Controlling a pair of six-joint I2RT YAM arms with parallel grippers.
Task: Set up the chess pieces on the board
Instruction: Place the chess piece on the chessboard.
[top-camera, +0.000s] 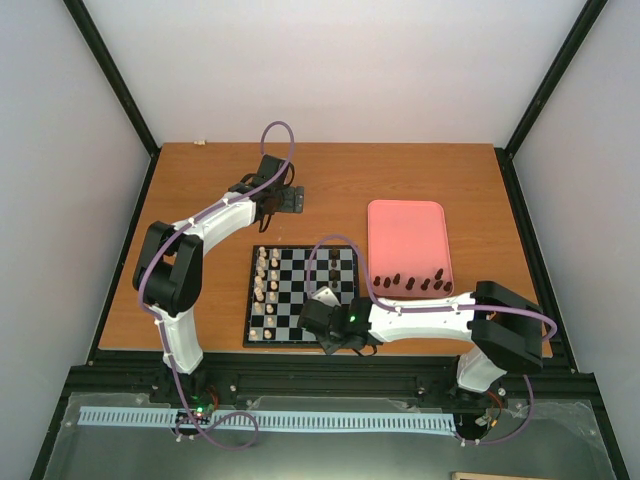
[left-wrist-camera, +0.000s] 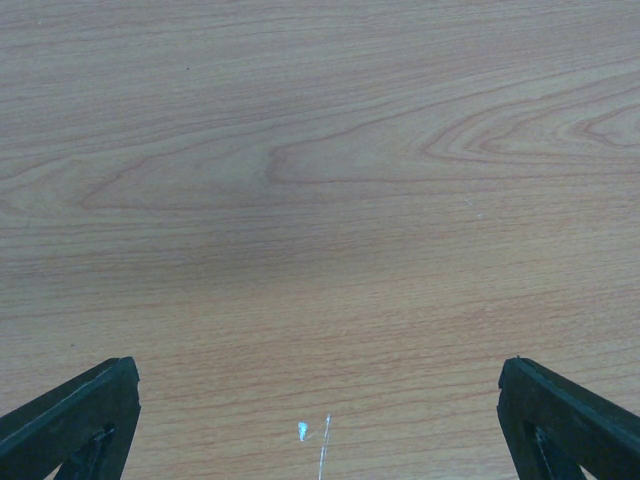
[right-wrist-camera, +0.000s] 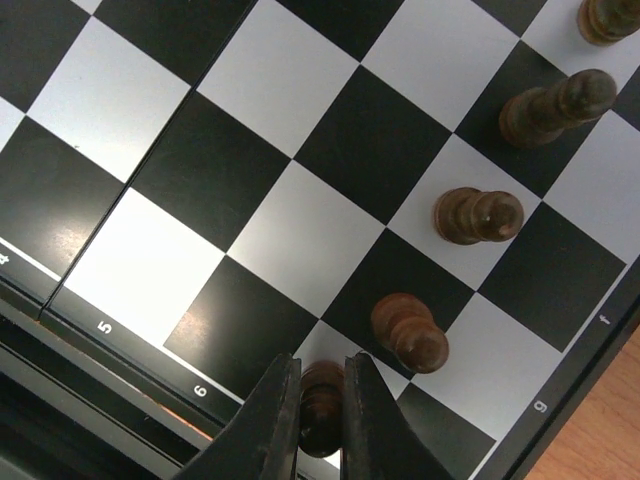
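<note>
Past halfway imo: right gripper pinched on one of the chess pieces low over the board's edge row, a few standing alongside, plenty left on the pink tray, left gripper gaping over the table.

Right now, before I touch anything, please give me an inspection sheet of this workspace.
Surface: brown wood-grain table, nothing spilled.
Job's things: black-framed checkered chessboard; dark brown chess pieces, several in the pink rounded tray, few along the board's right side; pale cream pieces on its left.
Clutter: small pale object at the table's back left edge.
Grippers: left tool open above the wood; right tool shut on one dark piece.
Cables: purple cables looped over both arms.
Surroundings: white walls, black frame posts.
</note>
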